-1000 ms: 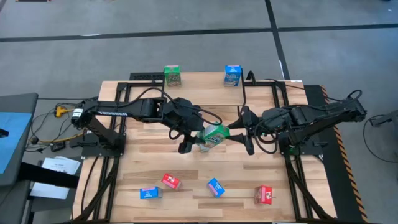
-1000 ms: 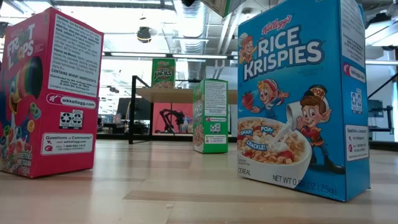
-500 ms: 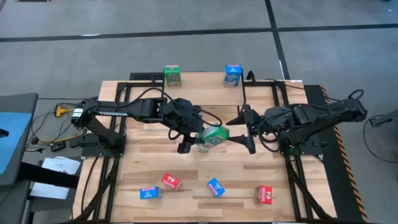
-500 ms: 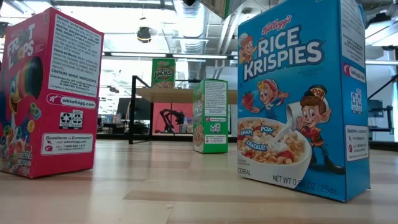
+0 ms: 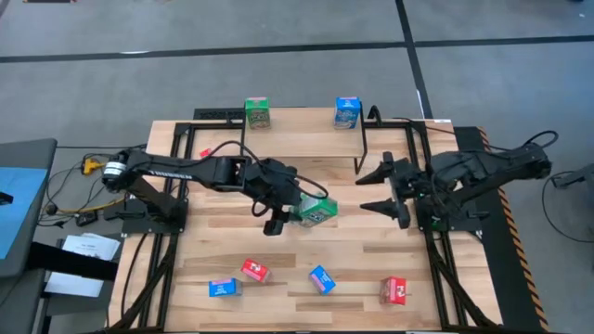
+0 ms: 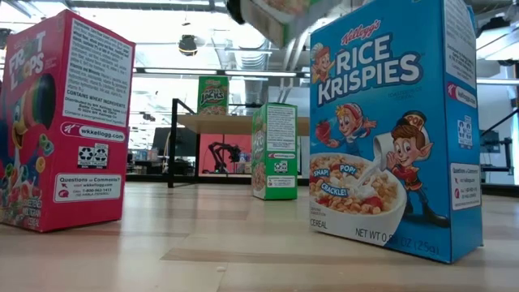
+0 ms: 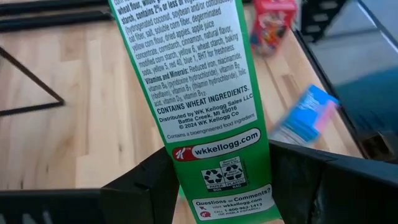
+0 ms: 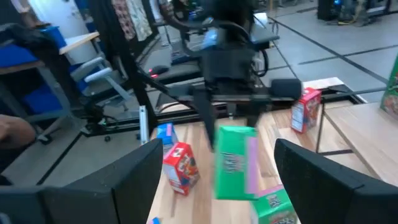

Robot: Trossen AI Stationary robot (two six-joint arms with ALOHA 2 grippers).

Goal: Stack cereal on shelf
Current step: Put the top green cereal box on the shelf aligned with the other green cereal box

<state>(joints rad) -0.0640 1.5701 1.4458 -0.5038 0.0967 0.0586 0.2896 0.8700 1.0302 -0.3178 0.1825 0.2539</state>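
My left gripper (image 5: 283,215) is shut on a green cereal box (image 5: 316,211) above the table's middle. The same box shows at the low view's top edge (image 6: 280,15) and in the right wrist view (image 8: 235,160). My right gripper (image 5: 369,192) stands open a little to the right of that box, touching nothing. The shelf (image 5: 297,115) stands at the far edge with a green box (image 5: 257,113) and a blue box (image 5: 347,111) on its board. Another green box (image 6: 274,150) stands upright on the table. My left gripper pinches the green box between its two fingers (image 7: 140,186), which lie on the two broad faces near one end (image 7: 227,180). The narrow printed side panel faces the wrist camera. The fingers come from above, slanting down. The box is lifted clear of the table.
Near the front edge lie two red boxes (image 5: 254,271) (image 5: 396,290) and two blue ones (image 5: 223,288) (image 5: 322,279). In the low view a pink box (image 6: 61,122) and a blue box (image 6: 393,130) stand close. Black frame rails run along both table sides.
My right gripper has opened, let go of the green box and drawn back toward the table's right edge. My left gripper keeps the box, which has moved a little toward the near edge and come down.
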